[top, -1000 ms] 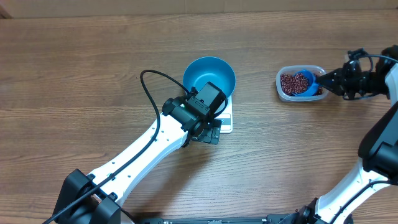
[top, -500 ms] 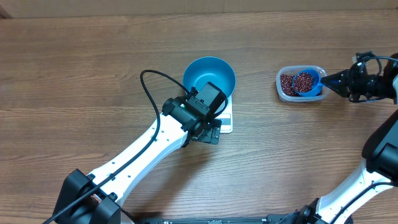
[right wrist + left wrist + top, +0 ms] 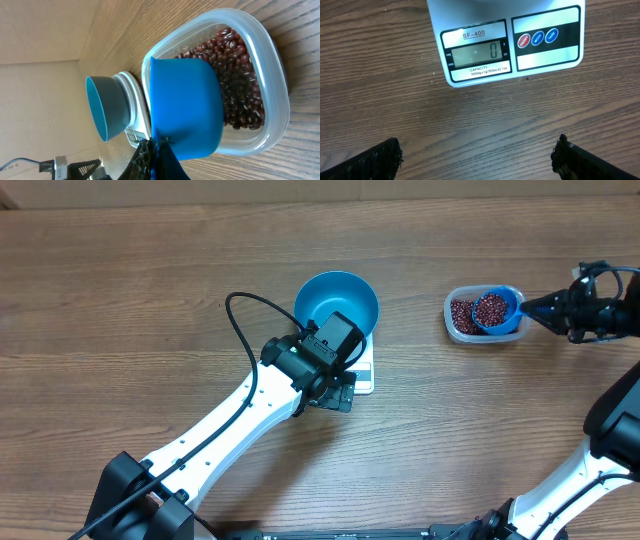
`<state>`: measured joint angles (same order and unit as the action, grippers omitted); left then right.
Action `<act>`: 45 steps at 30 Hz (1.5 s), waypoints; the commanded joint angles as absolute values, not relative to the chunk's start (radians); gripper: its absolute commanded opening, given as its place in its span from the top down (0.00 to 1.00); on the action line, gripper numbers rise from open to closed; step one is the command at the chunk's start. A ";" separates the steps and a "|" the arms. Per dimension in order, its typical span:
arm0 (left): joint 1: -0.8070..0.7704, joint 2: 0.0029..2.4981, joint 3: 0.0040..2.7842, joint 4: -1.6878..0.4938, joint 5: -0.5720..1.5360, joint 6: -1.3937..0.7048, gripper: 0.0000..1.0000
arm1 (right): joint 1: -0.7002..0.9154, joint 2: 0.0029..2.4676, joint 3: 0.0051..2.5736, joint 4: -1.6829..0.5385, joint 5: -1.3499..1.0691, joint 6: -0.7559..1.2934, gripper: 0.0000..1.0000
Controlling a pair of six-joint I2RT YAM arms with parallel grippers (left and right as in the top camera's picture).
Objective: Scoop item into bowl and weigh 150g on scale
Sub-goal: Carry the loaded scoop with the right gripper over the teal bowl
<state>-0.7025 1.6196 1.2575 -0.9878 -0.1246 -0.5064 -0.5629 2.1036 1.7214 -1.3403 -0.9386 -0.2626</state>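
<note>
Right gripper: clamped on small blue plastic scoop. Over the last second I've drawn it back, loaded, to the right end of the clear plastic tub of dark red-brown beans.
Left gripper: spread wide, empty.
Round blue bowl: on white square scale, no beans in it; first load likely next.

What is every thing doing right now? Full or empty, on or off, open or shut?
scale: switched on, showing 0.
bowl: sitting on the scale, looks empty.
tub: no lid, beans inside.
scoop: loaded with beans, over the tub.
left gripper: open, holding nothing.
right gripper: shut on the scoop.
</note>
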 commanded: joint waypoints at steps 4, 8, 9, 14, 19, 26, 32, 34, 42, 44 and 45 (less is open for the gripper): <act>-0.701 1.603 1.274 -0.987 -0.141 -0.524 0.01 | -0.570 2.106 1.769 -1.365 -0.945 -0.272 0.97; -0.701 1.603 1.274 -0.987 -0.141 -0.524 0.01 | -0.570 2.106 1.769 -1.384 -0.951 -0.305 0.97; -0.701 1.603 1.274 -0.987 -0.141 -0.524 0.01 | -0.570 2.106 1.770 -1.387 -0.961 -0.316 0.96; -0.701 1.603 1.274 -0.987 -0.141 -0.524 0.00 | -0.570 2.106 1.808 -1.411 -1.008 -0.327 0.96; -0.701 1.603 1.274 -0.987 -0.141 -0.524 0.00 | -0.570 2.106 1.903 -1.464 -1.009 -0.327 0.97; -0.701 1.603 1.274 -0.987 -0.141 -0.524 0.00 | -0.569 2.106 2.036 -1.565 -1.062 -0.327 0.97; -0.701 1.603 1.274 -0.987 -0.141 -0.524 0.01 | -0.548 2.106 2.057 -1.581 -1.147 -0.327 0.96; -0.701 1.603 1.274 -0.987 -0.141 -0.524 0.00 | -0.531 2.106 2.057 -1.581 -1.147 -0.327 0.96; -0.701 1.603 1.274 -0.987 -0.141 -0.524 0.00 | -0.432 2.106 2.057 -1.581 -1.147 -0.327 0.96; -0.701 1.603 1.274 -0.987 -0.141 -0.524 0.00 | -0.400 2.106 2.057 -1.581 -1.147 -0.327 0.97; -0.701 1.603 1.274 -0.987 -0.141 -0.524 0.00 | -0.385 2.106 2.057 -1.579 -1.147 -0.327 0.96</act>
<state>-0.7025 1.6196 1.2575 -0.9874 -0.1246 -0.5064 -0.4255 2.1059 2.0274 -1.5818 -1.0958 -0.3149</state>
